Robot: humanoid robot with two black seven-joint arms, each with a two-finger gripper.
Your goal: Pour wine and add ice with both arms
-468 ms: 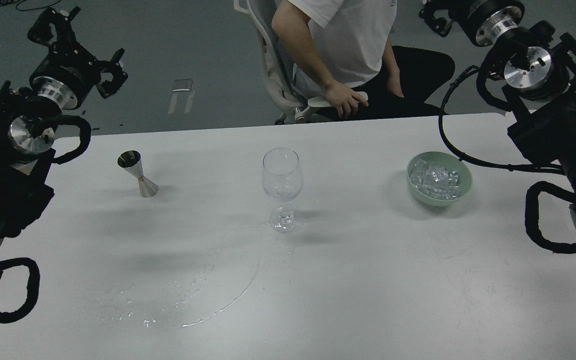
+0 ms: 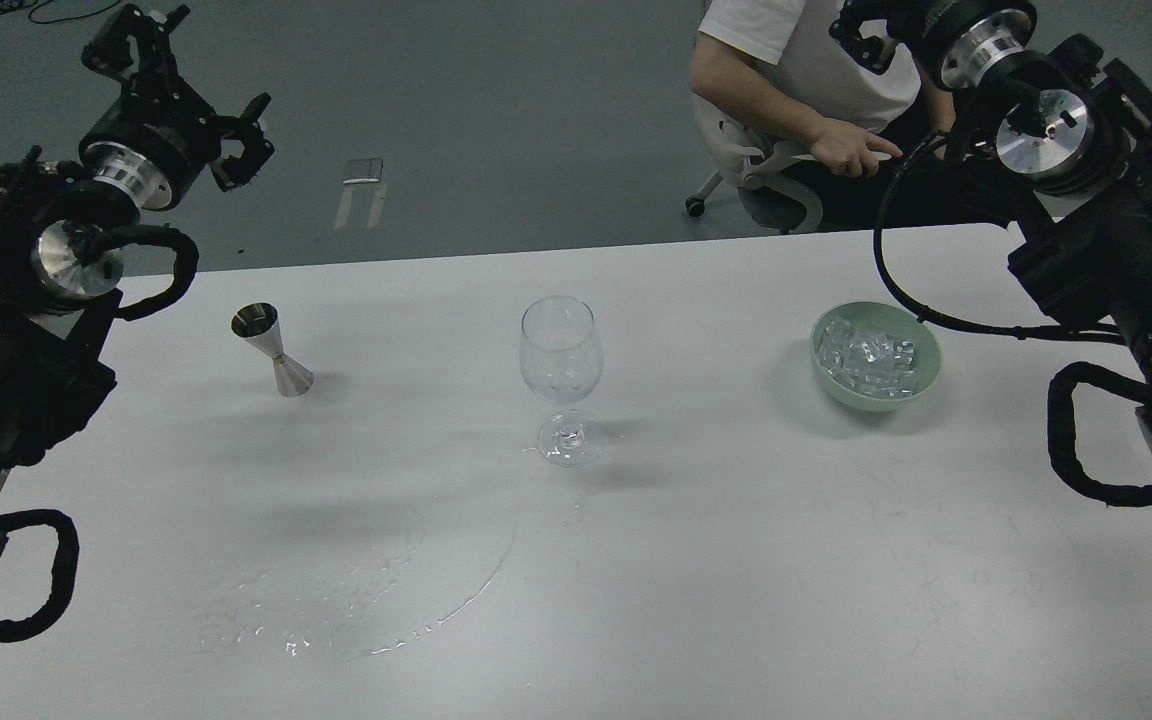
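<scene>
Nearest, drops and a thin streak of clear liquid on the table (image 2: 736,560), well short of both grippers. Farther, wine glass (image 2: 561,375) upright between jigger (image 2: 273,350) and green bowl (image 2: 876,385) of ice (image 2: 871,355). Left gripper (image 2: 181,80) raised beyond the jigger, fingers spread, empty. Right gripper (image 2: 861,30) beyond the bowl, cropped; cannot tell.

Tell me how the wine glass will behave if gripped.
The wine glass is probably fragile: thin clear walls. It is likely to tip, with a tall bowl on a narrow stem. Its foot may slide, since liquid wets the table nearby.
</scene>
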